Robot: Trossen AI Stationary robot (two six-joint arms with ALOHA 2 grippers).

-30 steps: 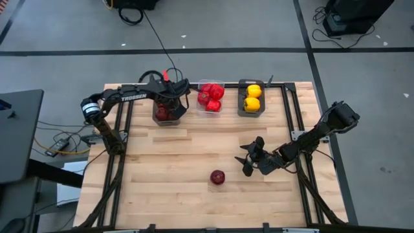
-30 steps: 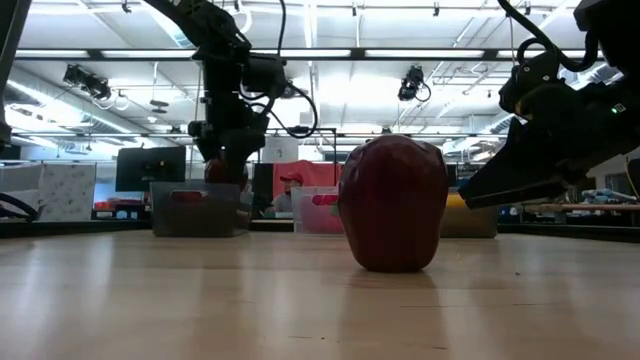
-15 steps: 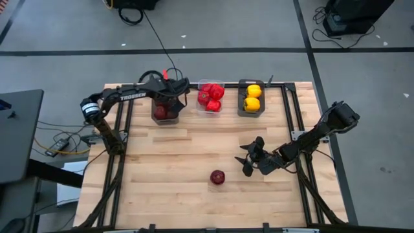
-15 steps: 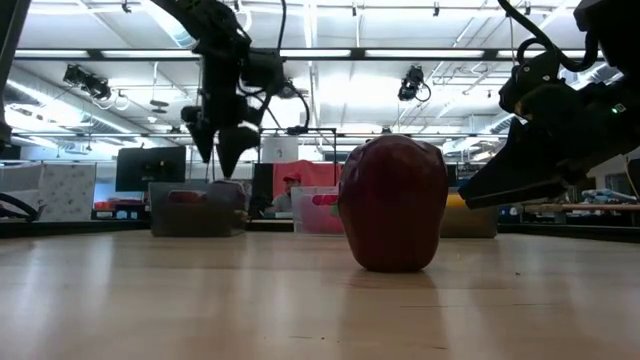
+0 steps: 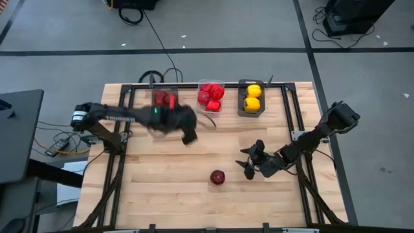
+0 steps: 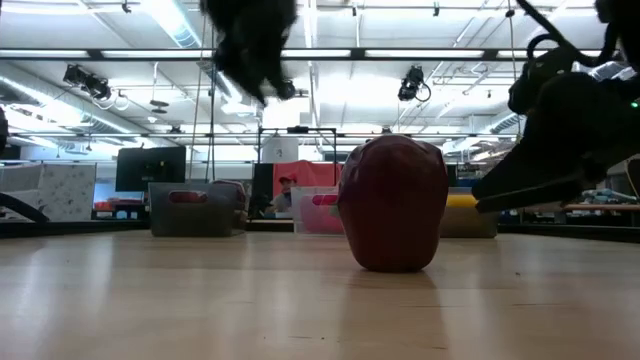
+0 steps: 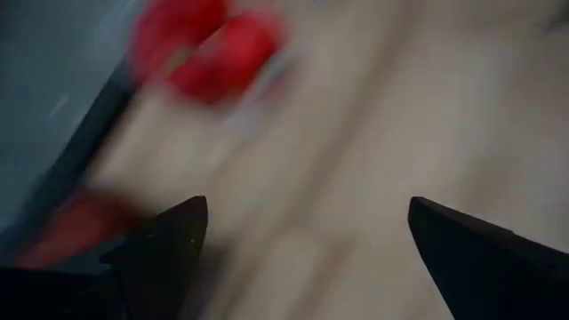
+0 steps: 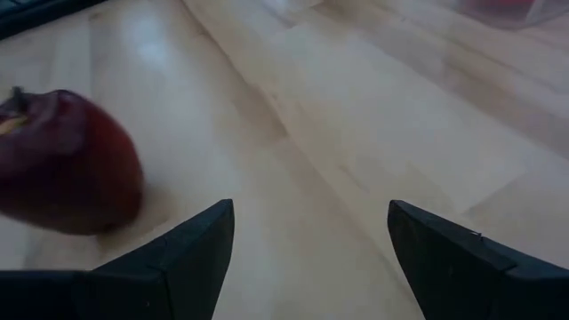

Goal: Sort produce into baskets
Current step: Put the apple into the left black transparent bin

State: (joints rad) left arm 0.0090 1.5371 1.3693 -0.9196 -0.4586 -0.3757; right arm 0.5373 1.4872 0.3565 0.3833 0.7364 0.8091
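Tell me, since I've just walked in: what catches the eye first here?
A lone dark red apple sits on the bare wooden table, with the open right hand just beside it. At the far edge, bins hold sorted red peppers and yellow peppers.

Grey floor (image 5: 65, 32), black floor tape (image 5: 194, 50), ceiling strip lights (image 6: 330, 55)

Lab hall (ceiling lights (image 6: 330, 55), taped floor (image 5: 213, 48)).

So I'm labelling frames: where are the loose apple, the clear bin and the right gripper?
loose apple (image 5: 218, 177), high view, its top.
clear bin (image 5: 210, 109), high view, near rim.
right gripper (image 5: 246, 161), high view, between the open fingertips.
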